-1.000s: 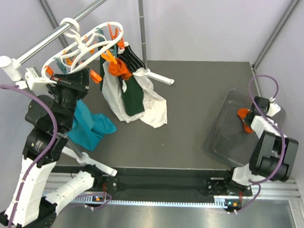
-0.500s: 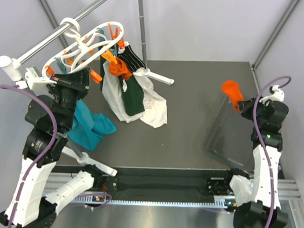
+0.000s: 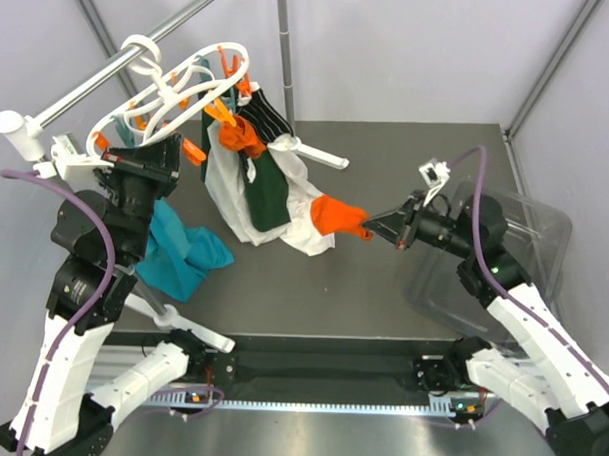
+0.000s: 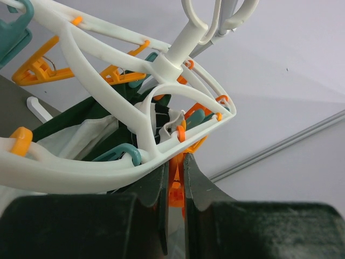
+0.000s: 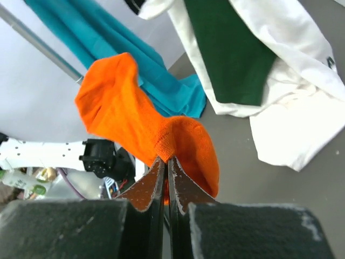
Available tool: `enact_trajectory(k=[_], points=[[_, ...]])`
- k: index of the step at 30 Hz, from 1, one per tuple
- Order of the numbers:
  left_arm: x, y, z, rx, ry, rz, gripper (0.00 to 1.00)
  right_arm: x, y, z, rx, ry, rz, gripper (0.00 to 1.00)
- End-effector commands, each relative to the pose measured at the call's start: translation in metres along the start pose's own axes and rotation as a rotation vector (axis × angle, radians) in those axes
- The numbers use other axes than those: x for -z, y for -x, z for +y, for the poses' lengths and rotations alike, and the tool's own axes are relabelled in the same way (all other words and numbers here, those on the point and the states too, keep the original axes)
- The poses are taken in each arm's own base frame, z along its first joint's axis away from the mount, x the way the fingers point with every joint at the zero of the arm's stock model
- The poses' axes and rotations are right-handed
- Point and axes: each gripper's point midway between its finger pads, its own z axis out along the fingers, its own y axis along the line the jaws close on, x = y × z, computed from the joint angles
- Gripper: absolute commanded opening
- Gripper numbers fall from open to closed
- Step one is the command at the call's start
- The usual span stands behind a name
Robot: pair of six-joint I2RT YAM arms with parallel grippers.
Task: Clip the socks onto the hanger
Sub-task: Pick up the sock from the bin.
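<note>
The white hanger (image 3: 174, 88) hangs from the grey rail at the back left, with orange clips (image 3: 193, 152) under its ring. My left gripper (image 4: 174, 178) is shut on one orange clip (image 4: 176, 181) just below the hanger's ring (image 4: 91, 172). My right gripper (image 3: 370, 228) is shut on an orange sock (image 3: 337, 215) and holds it in the air over the middle of the table. In the right wrist view the sock (image 5: 140, 129) folds over the fingertips. Another orange sock (image 3: 238, 136) and a dark striped sock (image 3: 263, 117) hang from the hanger.
White and dark-green cloths (image 3: 276, 197) hang down from the hanger to the table. A teal cloth (image 3: 184, 249) lies at the left by my left arm. A clear plastic bin (image 3: 503, 265) sits at the right edge. A white foot of the rack's stand lies behind the cloths.
My right arm has lifted the orange sock out of the bin and swung it left to the middle of the table. The left arm has not moved.
</note>
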Motion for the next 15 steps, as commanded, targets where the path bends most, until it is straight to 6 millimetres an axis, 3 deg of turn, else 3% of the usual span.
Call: enact_trajectory(k=[1, 2, 3, 4, 5, 8, 9, 10, 12, 15], points=[[0.002, -0.039, 0.013, -0.007, 0.023, 0.155, 0.0, -0.013, 0.035, 0.025, 0.114, 0.008, -0.087, 0.0], [0.003, -0.037, 0.012, -0.008, 0.019, 0.153, 0.0, -0.012, 0.038, 0.018, 0.121, -0.054, -0.071, 0.0], [0.003, -0.036, 0.012, -0.012, 0.021, 0.152, 0.0, -0.008, 0.025, -0.011, 0.099, -0.201, -0.015, 0.0], [0.003, -0.035, 0.012, -0.018, 0.022, 0.151, 0.0, -0.002, 0.029, -0.023, 0.134, -0.292, 0.004, 0.0], [0.004, -0.034, 0.011, -0.021, 0.021, 0.147, 0.0, 0.017, 0.019, -0.06, 0.115, -0.51, 0.046, 0.0], [0.005, -0.03, 0.011, -0.032, 0.023, 0.137, 0.0, 0.06, 0.017, -0.102, 0.073, -0.856, 0.042, 0.0], [0.006, -0.029, 0.011, -0.032, 0.02, 0.131, 0.0, 0.085, 0.021, -0.117, 0.059, -1.011, -0.011, 0.0], [0.005, -0.03, 0.011, -0.032, 0.02, 0.133, 0.0, 0.103, 0.009, -0.128, 0.046, -1.104, 0.001, 0.0], [0.006, -0.029, 0.009, -0.026, 0.008, 0.133, 0.0, 0.128, 0.008, -0.136, 0.044, -1.205, -0.056, 0.0], [0.003, -0.035, 0.008, -0.018, 0.0, 0.15, 0.0, 0.149, -0.006, -0.146, -0.036, -1.301, -0.107, 0.02]])
